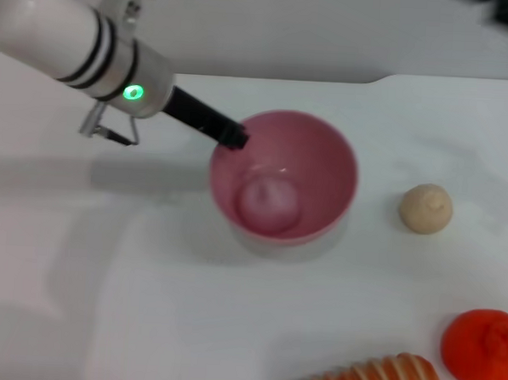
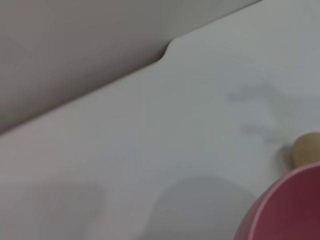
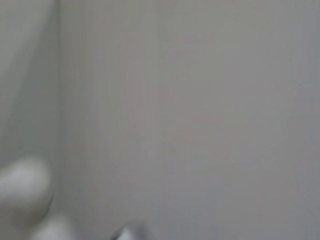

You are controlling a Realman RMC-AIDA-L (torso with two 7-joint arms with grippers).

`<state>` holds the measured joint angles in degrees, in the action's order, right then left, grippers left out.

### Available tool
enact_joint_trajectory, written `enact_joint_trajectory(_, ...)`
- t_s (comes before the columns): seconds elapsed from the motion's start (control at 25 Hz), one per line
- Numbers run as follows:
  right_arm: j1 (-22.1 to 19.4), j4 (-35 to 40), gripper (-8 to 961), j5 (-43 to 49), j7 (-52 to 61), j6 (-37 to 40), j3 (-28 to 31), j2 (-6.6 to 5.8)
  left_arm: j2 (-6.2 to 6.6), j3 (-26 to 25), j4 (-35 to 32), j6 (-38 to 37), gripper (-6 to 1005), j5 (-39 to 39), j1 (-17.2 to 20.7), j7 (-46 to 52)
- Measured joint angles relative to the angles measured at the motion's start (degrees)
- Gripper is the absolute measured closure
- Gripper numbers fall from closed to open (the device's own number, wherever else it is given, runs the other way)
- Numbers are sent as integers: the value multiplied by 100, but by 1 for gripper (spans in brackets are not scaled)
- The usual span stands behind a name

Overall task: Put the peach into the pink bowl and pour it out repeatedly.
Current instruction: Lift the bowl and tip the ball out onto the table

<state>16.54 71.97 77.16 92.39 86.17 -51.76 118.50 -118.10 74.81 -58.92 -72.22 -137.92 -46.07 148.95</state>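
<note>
The pink bowl [image 1: 336, 164] is held in the air above the middle of the white table. The peach [image 1: 269, 201], pale dusty pink, lies on its bottom. My left gripper [image 1: 233, 137] reaches in from the upper left, its black fingers pressed together on the bowl's left rim. The left wrist view shows just a piece of the pink bowl [image 2: 290, 210] at one corner. A blurred black part of the right gripper shows at the head view's top right corner, and the right wrist view shows only a pale blurred surface.
A beige round ball [image 1: 425, 207] lies to the right of the bowl and also shows in the left wrist view as the ball [image 2: 306, 149]. An orange-red fruit [image 1: 482, 351] and a striped bread-like piece [image 1: 376, 379] lie at the front right. The table's far edge [image 1: 269, 74] runs behind the bowl.
</note>
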Motion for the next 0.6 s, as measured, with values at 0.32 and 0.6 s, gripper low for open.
enact_joint_trajectory(0.32, -235, -2085, 375, -1727, -1415, 613, 1571, -4, -28, 2072, -270, 2434, 953, 518, 410, -286)
enact_joint_trajectory(0.6, -313, -2794, 375, -2160, -1948, 774, 2140, 12, -25, 3087, -551, 4329, 953, 514, 1056, -313)
